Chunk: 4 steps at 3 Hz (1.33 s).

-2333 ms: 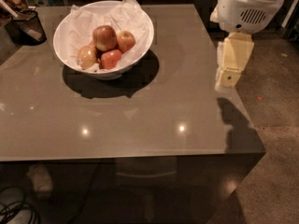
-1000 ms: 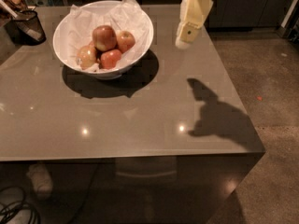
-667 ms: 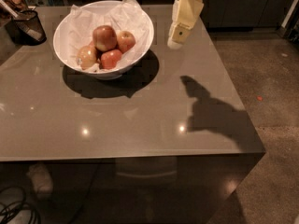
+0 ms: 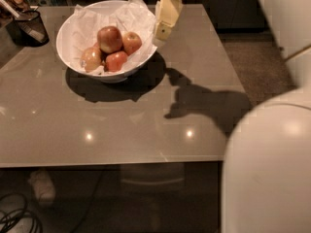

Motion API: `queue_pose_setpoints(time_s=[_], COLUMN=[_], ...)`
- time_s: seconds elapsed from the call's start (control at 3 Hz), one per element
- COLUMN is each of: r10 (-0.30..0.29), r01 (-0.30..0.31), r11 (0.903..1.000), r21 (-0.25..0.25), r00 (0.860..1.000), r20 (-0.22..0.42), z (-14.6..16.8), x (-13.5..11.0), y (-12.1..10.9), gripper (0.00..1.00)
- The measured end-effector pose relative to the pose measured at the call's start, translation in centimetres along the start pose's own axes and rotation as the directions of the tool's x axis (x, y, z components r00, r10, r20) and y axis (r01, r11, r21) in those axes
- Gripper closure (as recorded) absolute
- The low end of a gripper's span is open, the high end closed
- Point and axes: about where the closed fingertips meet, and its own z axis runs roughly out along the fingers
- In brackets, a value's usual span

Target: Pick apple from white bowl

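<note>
Table (image 4: 121, 130) seen from above, with a dark mesh cup (image 4: 30, 27) at its far left corner. Near it stands the white bowl (image 4: 65, 52), lined with crumpled paper (image 4: 87, 21) and holding four apples. The apple (image 4: 110, 39), the largest and deep red-brown, sits on top, touching the smaller ones around it.

The gripper (image 4: 161, 33) has swung in from the table's right edge. It now hangs tilted just beside the bowl's right rim, not yet over the fruit. It is fully open. This looks like the last stretch of the approach. The apple is untouched in the bowl.

The rim and raised paper lie between the gripper and the apple, so it likely has to pass over them. Its shadow (image 4: 204, 103) falls on bare tabletop to the right. The table's edges are well apart from the bowl. The robot's pale body (image 4: 272, 169) fills the right foreground.
</note>
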Motion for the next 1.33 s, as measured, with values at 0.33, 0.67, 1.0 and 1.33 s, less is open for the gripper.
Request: queue_pose_setpoints(time_s=[0.33, 0.67, 1.0, 1.33], r10=[-0.001, 0.015, 0.056, 0.076], r01=[0.0, -0.015, -0.056, -0.075], r11=[0.9996, 0.9992, 0.9979, 0.997], r21=[0.03, 0.038, 0.034, 0.019], r00=[1.0, 1.0, 0.998, 0.995], r20=[0.023, 0.023, -0.011, -0.062], z=[0.1, 0.8, 2.0, 4.3], x=[-0.6, -1.3, -2.5, -4.5], y=[-1.2, -1.5, -2.3, -3.5], gripper=[0.0, 0.0, 0.0, 0.0])
